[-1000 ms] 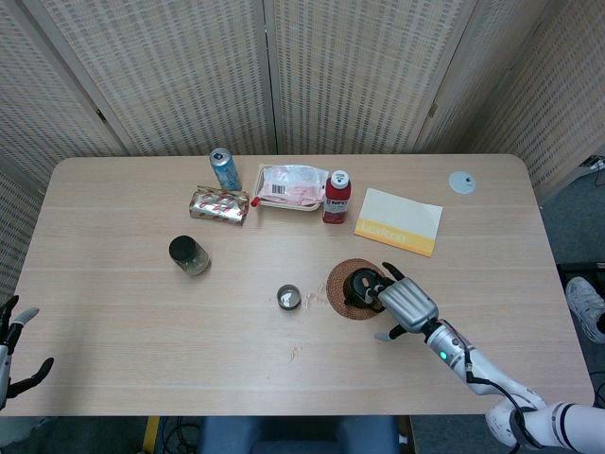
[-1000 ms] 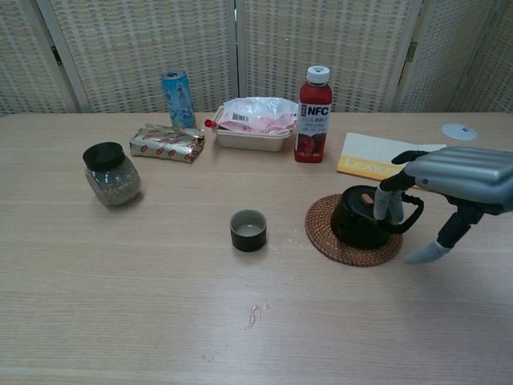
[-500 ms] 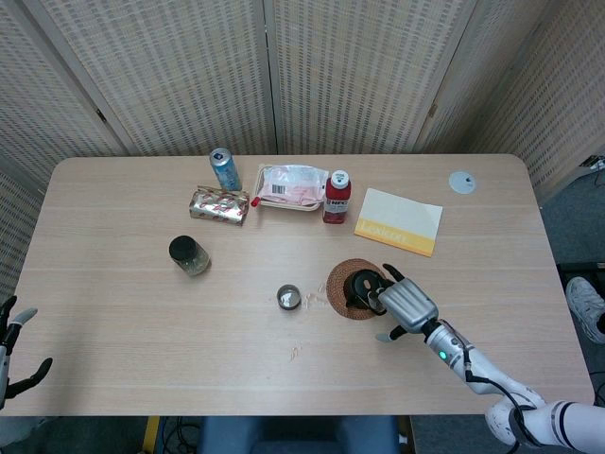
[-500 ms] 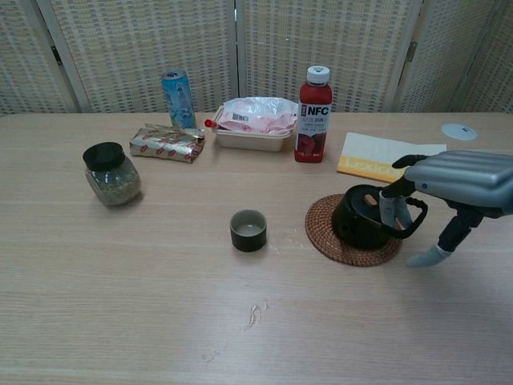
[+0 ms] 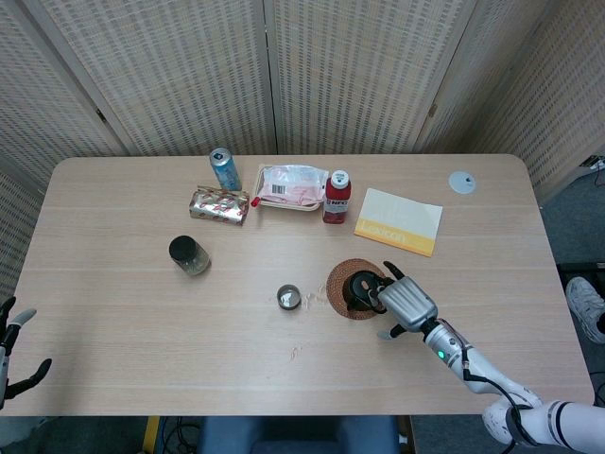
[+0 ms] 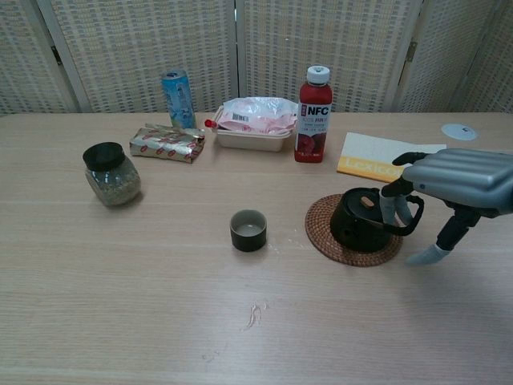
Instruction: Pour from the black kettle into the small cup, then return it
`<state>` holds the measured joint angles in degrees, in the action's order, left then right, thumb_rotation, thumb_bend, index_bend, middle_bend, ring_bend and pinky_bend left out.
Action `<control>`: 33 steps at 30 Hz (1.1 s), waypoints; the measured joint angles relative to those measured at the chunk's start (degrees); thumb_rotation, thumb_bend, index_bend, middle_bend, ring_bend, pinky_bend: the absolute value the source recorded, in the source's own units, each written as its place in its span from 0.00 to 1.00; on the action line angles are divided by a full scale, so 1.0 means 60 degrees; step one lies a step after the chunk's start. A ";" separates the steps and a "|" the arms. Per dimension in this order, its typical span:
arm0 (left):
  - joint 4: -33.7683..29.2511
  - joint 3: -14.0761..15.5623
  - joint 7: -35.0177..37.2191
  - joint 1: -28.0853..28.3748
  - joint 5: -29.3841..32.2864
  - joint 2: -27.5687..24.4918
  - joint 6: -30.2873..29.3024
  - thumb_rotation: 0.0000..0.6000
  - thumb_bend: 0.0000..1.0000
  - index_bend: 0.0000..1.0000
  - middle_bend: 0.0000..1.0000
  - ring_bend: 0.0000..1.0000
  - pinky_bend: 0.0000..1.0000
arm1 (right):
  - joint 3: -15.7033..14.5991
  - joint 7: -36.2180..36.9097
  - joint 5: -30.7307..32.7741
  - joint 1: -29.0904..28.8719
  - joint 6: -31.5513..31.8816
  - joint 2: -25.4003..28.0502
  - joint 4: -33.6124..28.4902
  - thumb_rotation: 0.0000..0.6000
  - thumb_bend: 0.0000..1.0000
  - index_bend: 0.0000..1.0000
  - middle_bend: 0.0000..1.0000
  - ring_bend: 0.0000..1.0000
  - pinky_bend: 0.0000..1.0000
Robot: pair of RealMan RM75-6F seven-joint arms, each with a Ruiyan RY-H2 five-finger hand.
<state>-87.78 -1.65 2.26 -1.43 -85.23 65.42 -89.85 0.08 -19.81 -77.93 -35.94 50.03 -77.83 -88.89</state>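
Kettle: black kettle [image 6: 361, 227] stands on the round woven mat [image 6: 322, 237], right of the small cup [image 6: 248, 229].
Right hand: right hand [image 6: 457, 183] sits over the kettle's handle [image 6: 414, 215], fingers [image 6: 389, 205] curled through it, not yet gripping it.
Left hand: left hand [image 5: 11, 345] lies far left of the mat, at the table [image 5: 123, 312] edge, fingers spread, holding nothing.
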 measured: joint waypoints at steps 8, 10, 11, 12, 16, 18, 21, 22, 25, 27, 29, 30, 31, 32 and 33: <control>0.0018 0.0003 0.0017 -0.0022 0.0023 0.0010 0.0002 1.00 0.25 0.17 0.00 0.06 0.00 | -0.0061 -0.0088 0.0025 -0.0028 -0.0056 -0.0036 0.0010 0.68 0.00 0.44 0.49 0.31 0.00; 0.0027 0.0002 0.0020 -0.0022 0.0025 0.0014 0.0007 1.00 0.25 0.17 0.00 0.06 0.00 | -0.0086 -0.0124 0.0036 -0.0019 -0.0058 -0.0032 0.0006 0.68 0.00 0.44 0.49 0.31 0.00; 0.0031 0.0001 0.0024 -0.0021 0.0025 0.0015 0.0010 1.00 0.25 0.17 0.00 0.06 0.00 | -0.0101 -0.0151 0.0053 -0.0013 -0.0062 -0.0030 0.0002 0.68 0.00 0.44 0.49 0.31 0.00; 0.0033 -0.0001 0.0027 -0.0019 0.0025 0.0018 0.0012 1.00 0.25 0.17 0.00 0.06 0.00 | -0.0111 -0.0168 0.0067 -0.0009 -0.0066 -0.0029 -0.0001 0.68 0.00 0.45 0.49 0.32 0.00; 0.0056 -0.0006 0.0035 -0.0014 0.0024 0.0034 0.0019 1.00 0.25 0.17 0.00 0.06 0.00 | -0.0137 -0.0252 0.0136 0.0003 -0.0081 -0.0031 -0.0007 0.68 0.00 0.46 0.50 0.34 0.00; 0.0062 -0.0011 0.0036 -0.0013 0.0025 0.0033 0.0019 1.00 0.25 0.17 0.00 0.06 0.00 | -0.0142 -0.0295 0.0185 0.0004 -0.0093 -0.0031 -0.0008 0.68 0.00 0.47 0.51 0.35 0.00; 0.0076 -0.0019 0.0049 -0.0020 0.0036 0.0038 0.0009 1.00 0.25 0.17 0.00 0.06 0.00 | -0.0152 -0.0367 0.0276 -0.0004 -0.0145 -0.0034 -0.0017 0.68 0.00 0.47 0.51 0.36 0.00; 0.0080 -0.0021 0.0053 -0.0022 0.0039 0.0038 0.0008 1.00 0.25 0.17 0.00 0.06 0.00 | -0.0154 -0.0387 0.0299 -0.0010 -0.0162 -0.0036 -0.0022 0.68 0.00 0.48 0.52 0.37 0.00; 0.0092 -0.0022 0.0063 -0.0028 0.0042 0.0043 0.0003 1.00 0.25 0.17 0.00 0.06 0.00 | -0.0155 -0.0425 0.0349 -0.0031 -0.0201 -0.0045 -0.0045 0.68 0.00 0.49 0.53 0.38 0.00; 0.0100 -0.0022 0.0073 -0.0031 0.0046 0.0046 0.0007 1.00 0.25 0.17 0.00 0.06 0.00 | -0.0158 -0.0456 0.0376 -0.0050 -0.0233 -0.0051 -0.0054 0.68 0.00 0.49 0.53 0.38 0.00; 0.0109 -0.0021 0.0079 -0.0036 0.0046 0.0051 0.0001 1.00 0.25 0.17 0.00 0.06 0.00 | -0.0166 -0.0482 0.0407 -0.0065 -0.0271 -0.0058 -0.0062 0.69 0.00 0.50 0.54 0.39 0.00; 0.0114 -0.0024 0.0085 -0.0039 0.0049 0.0053 -0.0003 1.00 0.25 0.17 0.00 0.06 0.00 | -0.0170 -0.0491 0.0424 -0.0072 -0.0289 -0.0060 -0.0064 0.68 0.00 0.50 0.55 0.39 0.00; 0.0119 -0.0026 0.0093 -0.0041 0.0054 0.0055 -0.0003 1.00 0.25 0.17 0.00 0.06 0.00 | -0.0176 -0.0508 0.0434 -0.0078 -0.0300 -0.0063 -0.0062 0.68 0.00 0.51 0.55 0.39 0.00; 0.0124 -0.0027 0.0098 -0.0044 0.0059 0.0056 -0.0004 1.00 0.25 0.17 0.00 0.06 0.00 | -0.0186 -0.0535 0.0454 -0.0084 -0.0318 -0.0066 -0.0053 0.68 0.00 0.51 0.55 0.39 0.00; 0.0135 -0.0029 0.0105 -0.0049 0.0064 0.0058 -0.0008 1.00 0.25 0.17 0.00 0.06 0.00 | -0.0194 -0.0557 0.0478 -0.0089 -0.0334 -0.0067 -0.0048 0.69 0.00 0.51 0.55 0.40 0.00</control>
<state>-86.97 -1.83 2.89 -1.72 -84.85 65.77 -89.90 -1.08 -23.15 -75.07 -36.47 48.02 -78.23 -89.18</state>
